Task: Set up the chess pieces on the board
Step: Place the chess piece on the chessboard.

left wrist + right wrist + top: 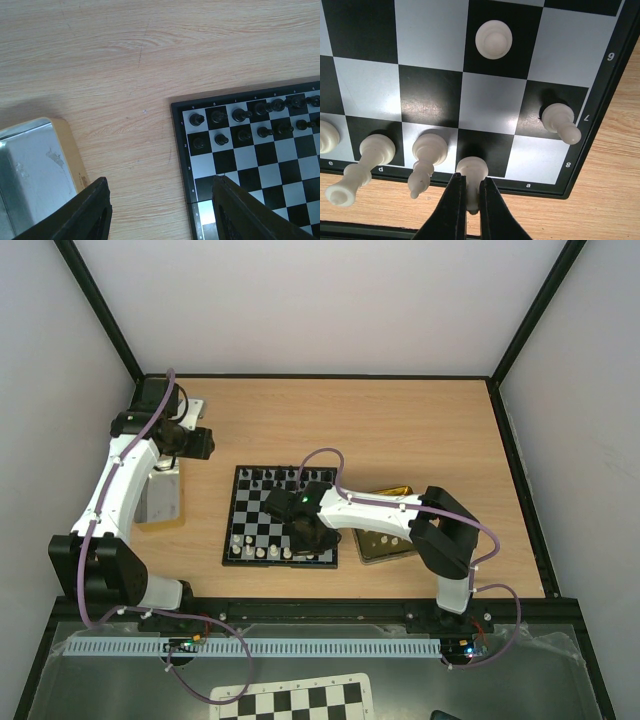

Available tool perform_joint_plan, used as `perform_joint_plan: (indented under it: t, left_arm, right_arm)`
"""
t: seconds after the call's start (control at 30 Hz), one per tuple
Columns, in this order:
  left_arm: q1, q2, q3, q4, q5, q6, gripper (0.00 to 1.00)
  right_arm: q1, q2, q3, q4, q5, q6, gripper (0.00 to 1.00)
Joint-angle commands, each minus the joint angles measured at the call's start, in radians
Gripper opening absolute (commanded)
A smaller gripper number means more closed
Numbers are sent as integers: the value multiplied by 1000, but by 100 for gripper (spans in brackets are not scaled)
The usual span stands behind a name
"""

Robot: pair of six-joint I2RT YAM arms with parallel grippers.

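The board [232, 530] lies mid-table, with black chess pieces [266, 479] along its far rows and white ones [254, 552] along its near row. My right gripper [472, 186] is shut on a white piece [479, 170] by its upper part. The piece's base sits over a black square in the near row, next to the corner square. Whether the base touches the board I cannot tell. A white bishop [428, 152] stands just to its left and a white pawn [560, 123] to its right. My left gripper [160, 180] hangs open and holds nothing, beside the board's left frame [180, 145].
An open silver-lined tin [30, 170] lies left of the board, under the left arm [120, 490]. A gold tin [385, 545] sits right of the board, partly under the right arm. A printed checkered sheet [295, 702] lies below the table's near edge. Black rails frame the table.
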State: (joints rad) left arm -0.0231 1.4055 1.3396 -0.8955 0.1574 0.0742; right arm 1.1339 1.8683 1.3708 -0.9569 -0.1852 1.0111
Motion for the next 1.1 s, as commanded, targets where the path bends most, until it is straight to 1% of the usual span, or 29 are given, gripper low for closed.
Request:
perform_joint_plan:
  t: [0.0, 0.53, 1.07]
  left_arm:
    - [-3, -27, -16, 2, 13, -8, 56]
    - [-1, -23, -10, 2, 11, -8, 56]
    - [-1, -20, -11, 2, 15, -8, 56]
  right_arm:
    - [7, -1, -14, -23, 5, 15, 2]
    - [8, 29, 30, -53, 27, 2, 2]
    - [3, 24, 22, -58, 38, 10, 2]
